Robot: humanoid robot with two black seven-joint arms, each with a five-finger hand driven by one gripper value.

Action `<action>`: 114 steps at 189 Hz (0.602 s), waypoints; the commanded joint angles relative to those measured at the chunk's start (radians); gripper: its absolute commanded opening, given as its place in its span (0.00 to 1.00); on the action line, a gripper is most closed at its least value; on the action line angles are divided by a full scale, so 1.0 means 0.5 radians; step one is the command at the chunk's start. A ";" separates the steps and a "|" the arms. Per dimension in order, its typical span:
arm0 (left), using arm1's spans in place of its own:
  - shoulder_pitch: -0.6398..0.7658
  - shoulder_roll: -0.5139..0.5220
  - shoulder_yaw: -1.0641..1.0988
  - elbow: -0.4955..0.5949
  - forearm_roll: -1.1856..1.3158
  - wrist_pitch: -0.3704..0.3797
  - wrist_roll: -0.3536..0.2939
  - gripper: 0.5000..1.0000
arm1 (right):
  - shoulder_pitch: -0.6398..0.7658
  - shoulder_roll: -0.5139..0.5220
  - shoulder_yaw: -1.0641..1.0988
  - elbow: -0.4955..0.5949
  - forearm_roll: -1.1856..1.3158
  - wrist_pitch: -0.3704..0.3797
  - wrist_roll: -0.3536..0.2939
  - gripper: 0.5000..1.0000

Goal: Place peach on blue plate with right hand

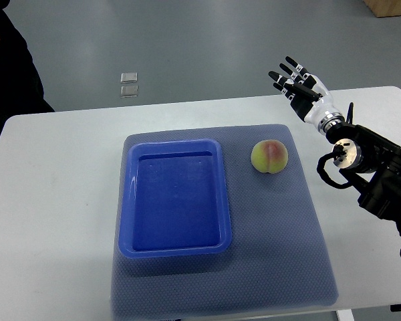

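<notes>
Grey floor surrounds a white table (53, 200) seen steeply from above. On the table lies a blue-grey textured mat (281, 254), and on the left half of that mat sits a blue plate (176, 251), a shallow rectangular tray with a raised rim and nothing in it.

To the right of the plate, close by but not touching it, a peach (270, 156) rests on the mat toward its far right corner. It is round, yellow-green with a pink blush on top and a crease running down the middle.

From the right edge comes the robot's right arm, dark with cables near the wrist. Its right hand (299, 85) is raised above the far right part of the table, beyond the peach and well apart from it. The fingers (285, 75) are spread wide and straight, holding nothing. No left arm shows.

A person's dark sleeve (10, 73) is at the far left corner, and two small clear objects (129, 85) lie on the floor beyond the table.

The peach is probably light, fairly soft and easily bruised, and its roundness may let it roll. A gentle hold from above, fingers wrapping opposite sides at its widest part, seems best.
</notes>
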 commanded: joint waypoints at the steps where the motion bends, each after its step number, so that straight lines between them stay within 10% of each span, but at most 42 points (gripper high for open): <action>1: 0.000 0.000 -0.003 0.001 0.000 0.000 0.000 1.00 | 0.000 -0.003 -0.003 0.000 -0.003 0.035 0.000 0.86; 114: 0.000 0.000 -0.003 0.001 0.000 0.000 0.000 1.00 | 0.009 -0.015 -0.003 -0.006 -0.009 0.010 -0.003 0.86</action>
